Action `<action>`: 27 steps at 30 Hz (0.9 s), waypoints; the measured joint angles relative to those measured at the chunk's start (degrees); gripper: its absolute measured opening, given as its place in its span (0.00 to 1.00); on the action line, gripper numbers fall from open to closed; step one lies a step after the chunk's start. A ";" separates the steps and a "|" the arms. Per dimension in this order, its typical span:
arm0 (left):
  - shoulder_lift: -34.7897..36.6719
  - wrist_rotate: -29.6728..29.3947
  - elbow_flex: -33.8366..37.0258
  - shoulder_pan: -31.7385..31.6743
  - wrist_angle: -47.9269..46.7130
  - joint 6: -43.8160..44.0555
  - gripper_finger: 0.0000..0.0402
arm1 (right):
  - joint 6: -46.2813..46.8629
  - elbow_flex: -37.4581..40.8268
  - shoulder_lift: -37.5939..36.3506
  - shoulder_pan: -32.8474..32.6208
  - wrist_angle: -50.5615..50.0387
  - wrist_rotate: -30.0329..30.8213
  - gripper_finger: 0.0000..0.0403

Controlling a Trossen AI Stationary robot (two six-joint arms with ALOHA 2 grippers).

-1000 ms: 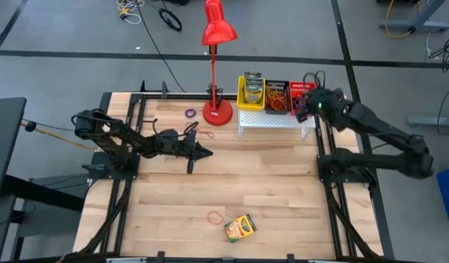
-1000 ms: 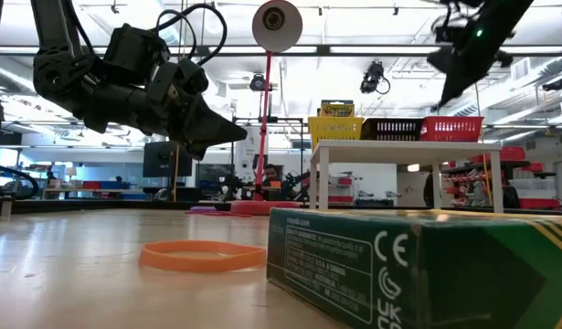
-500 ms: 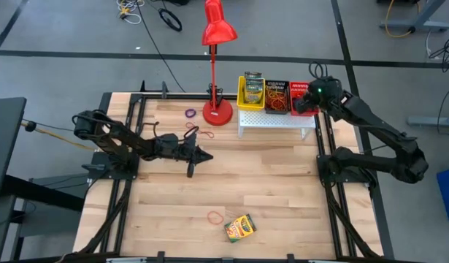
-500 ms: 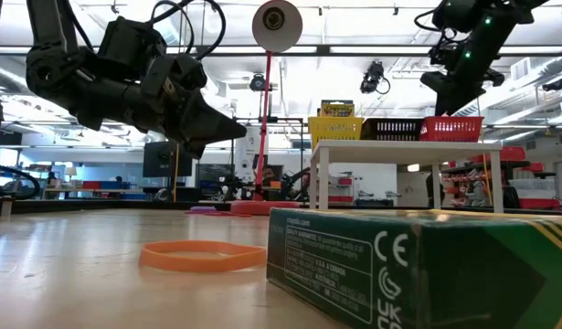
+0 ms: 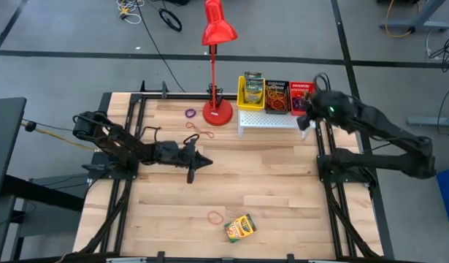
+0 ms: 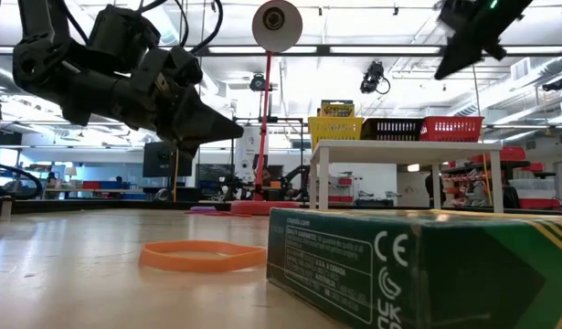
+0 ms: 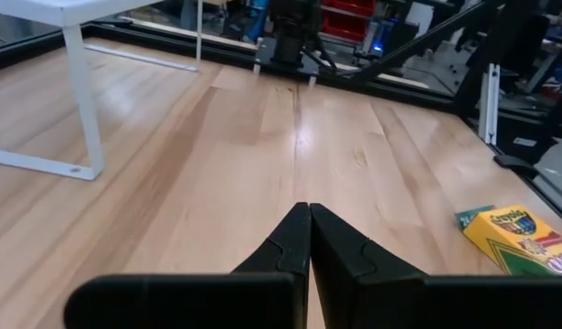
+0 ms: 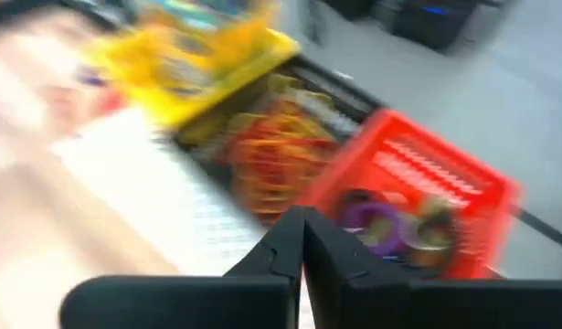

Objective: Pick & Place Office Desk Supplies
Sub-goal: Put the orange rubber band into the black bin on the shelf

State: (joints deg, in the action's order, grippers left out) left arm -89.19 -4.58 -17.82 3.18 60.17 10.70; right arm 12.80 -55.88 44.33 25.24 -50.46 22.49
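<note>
One yellow-and-green crayon box (image 5: pixel 240 228) lies flat on the near part of the table, also seen in the low view (image 6: pixel 418 265) and the left wrist view (image 7: pixel 520 239). An orange rubber band (image 5: pixel 215 216) lies beside it. A red band (image 5: pixel 201 131) and a purple band (image 5: pixel 190 113) lie near the lamp base. More crayon boxes fill the yellow basket (image 5: pixel 252 91), and bands fill the black basket (image 5: pixel 277 97). My left gripper (image 5: pixel 207 161) hovers shut over mid-table, holding nothing. My right gripper (image 5: pixel 304 111) is shut above the red basket (image 8: pixel 427 196).
The three baskets stand on a white perforated stand (image 5: pixel 277 120) at the far right of the table. A tall red desk lamp (image 5: pixel 217 111) stands to its left. Bare wood (image 5: pixel 268 175) lies between my left gripper and the crayon box.
My right gripper has swung over the red basket, first toward the far edge, then back toward the near edge, and it now sits higher in the low view. My left gripper has drifted slightly toward the near edge, still shut.
</note>
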 joint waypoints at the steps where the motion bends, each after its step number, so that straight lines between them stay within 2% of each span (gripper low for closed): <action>1: 0.00 -0.47 0.00 0.34 -0.04 0.00 0.03 | 2.24 0.00 -0.89 -3.33 -0.41 0.10 0.03; 7: 0.00 -0.96 0.00 1.65 -0.01 -0.11 0.03 | 12.80 0.00 -0.02 -25.31 0.06 7.19 0.01; 12: 0.00 -1.02 0.00 1.64 -0.01 0.02 0.03 | 19.83 0.00 5.81 -42.40 4.63 14.12 0.01; 15: 0.00 -0.95 0.00 1.75 0.00 0.46 0.03 | 23.54 0.02 11.21 -50.33 7.35 15.47 0.01; 20: 0.00 -0.98 0.00 1.72 0.03 0.42 0.03 | 32.02 0.02 21.20 -58.33 12.00 14.30 0.01; 27: 0.00 -0.98 0.00 1.72 0.03 0.35 0.03 | 49.17 -0.16 34.95 -62.78 17.88 3.39 0.00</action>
State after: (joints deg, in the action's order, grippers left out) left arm -89.19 -5.56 -17.82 4.91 60.20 11.05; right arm 61.96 -56.04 79.28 -37.54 -32.58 25.88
